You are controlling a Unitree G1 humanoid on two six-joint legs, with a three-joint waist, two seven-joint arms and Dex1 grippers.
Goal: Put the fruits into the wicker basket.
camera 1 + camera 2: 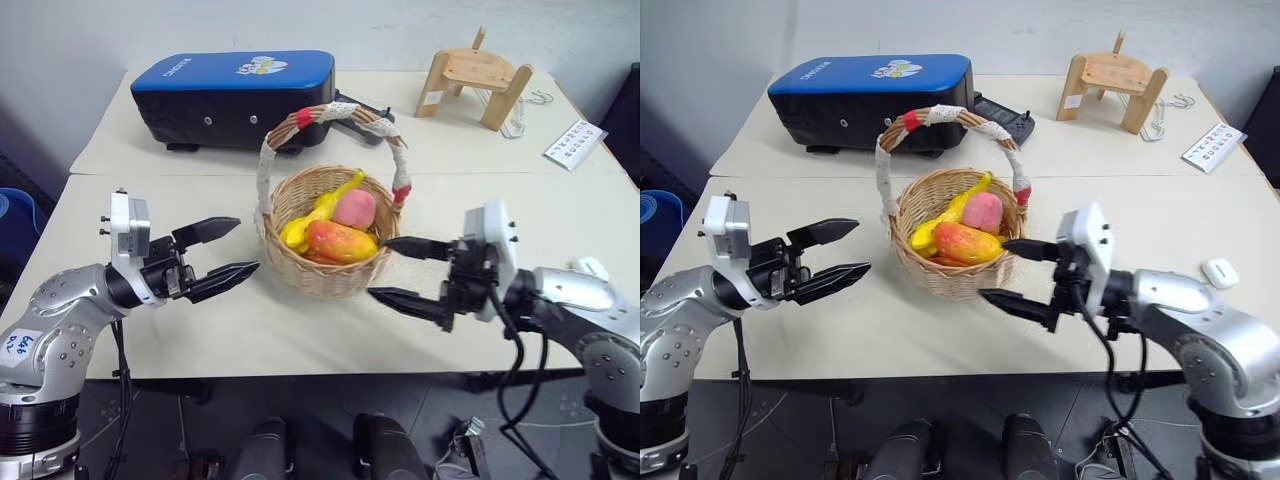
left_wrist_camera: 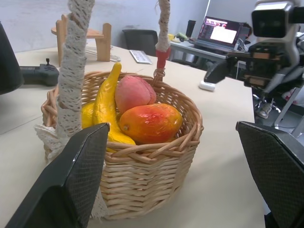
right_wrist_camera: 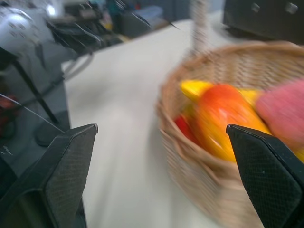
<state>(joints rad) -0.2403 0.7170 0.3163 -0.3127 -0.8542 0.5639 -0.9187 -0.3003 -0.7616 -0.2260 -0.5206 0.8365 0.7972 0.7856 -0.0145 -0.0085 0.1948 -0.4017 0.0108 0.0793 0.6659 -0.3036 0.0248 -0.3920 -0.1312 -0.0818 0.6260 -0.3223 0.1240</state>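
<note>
The wicker basket [image 1: 325,270] stands at the table's middle, its cloth-wrapped arched handle [image 1: 268,150] rising over it. Inside lie a yellow banana [image 1: 322,210], a pink peach [image 1: 354,209] and an orange-red mango [image 1: 340,241]. My left gripper [image 1: 222,256] hovers just left of the basket, open and empty. Just right of the basket my right gripper [image 1: 398,270] is open and empty too, its upper finger close to the rim. The left wrist view looks into the basket [image 2: 142,175] at the mango [image 2: 151,123], peach [image 2: 134,92] and banana [image 2: 107,102].
A blue-black case [image 1: 236,95] sits behind the basket with a dark controller [image 1: 365,112] beside it. A small wooden stool [image 1: 475,85] and a white card [image 1: 574,143] stand at the back right. A small white case [image 1: 1220,272] lies on the table at the right.
</note>
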